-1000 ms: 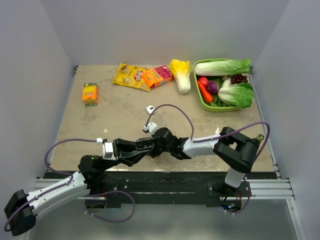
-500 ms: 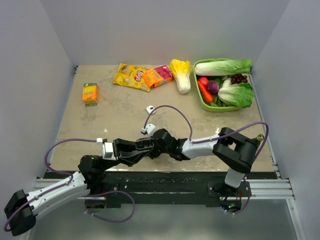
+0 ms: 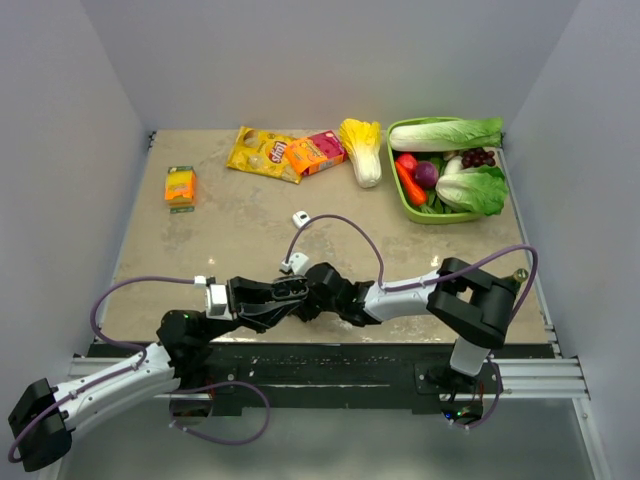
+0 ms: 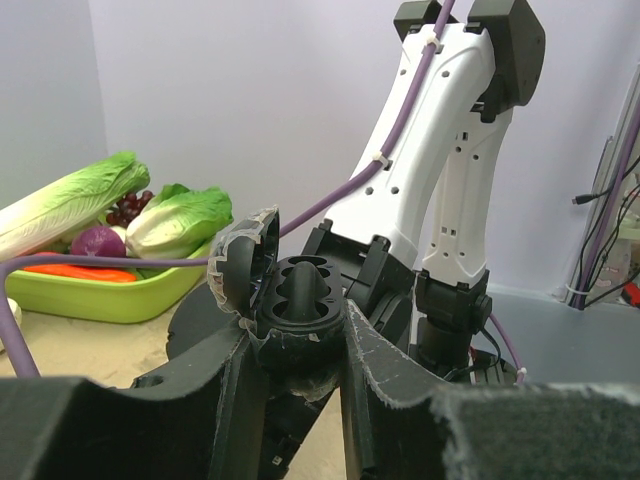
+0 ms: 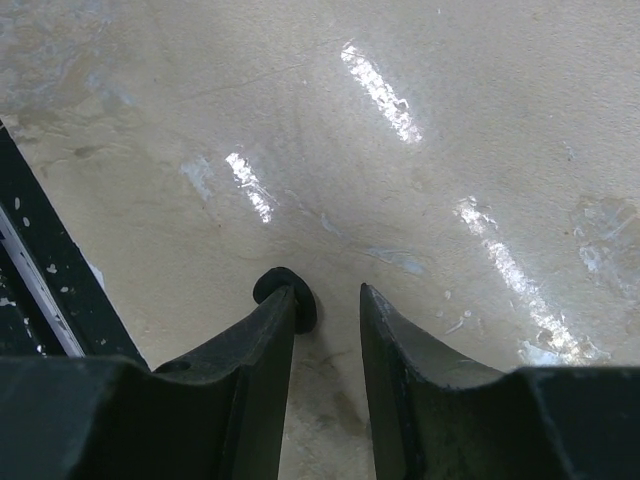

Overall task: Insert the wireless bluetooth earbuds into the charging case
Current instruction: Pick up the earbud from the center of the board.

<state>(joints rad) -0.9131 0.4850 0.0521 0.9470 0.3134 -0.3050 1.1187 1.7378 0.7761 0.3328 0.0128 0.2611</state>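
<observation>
In the left wrist view my left gripper (image 4: 297, 338) is shut on the black oval charging case (image 4: 300, 300). The case's lid (image 4: 243, 265) stands open to the left, and its moulded sockets face up with nothing in them. In the right wrist view a tiny glossy black earbud (image 5: 283, 287) lies on the tan table against the tip of one finger (image 5: 262, 345). My right gripper (image 5: 328, 292) is open just above the table, with part of the earbud between its fingers. From above, both grippers meet near the table's front edge, the left gripper (image 3: 292, 291) and the right gripper (image 3: 314, 292) close together.
A small white item (image 3: 300, 217) lies mid-table. At the back are a green basket (image 3: 408, 205) of vegetables, a cabbage (image 3: 362, 148), a snack box (image 3: 315, 152), a yellow chip bag (image 3: 262, 153) and an orange packet (image 3: 180, 186). The black front rail (image 5: 30, 270) runs along the table's edge.
My right gripper has slid a little nearer the front edge and the left gripper, and its jaws have narrowed. The left gripper and case have not moved.
</observation>
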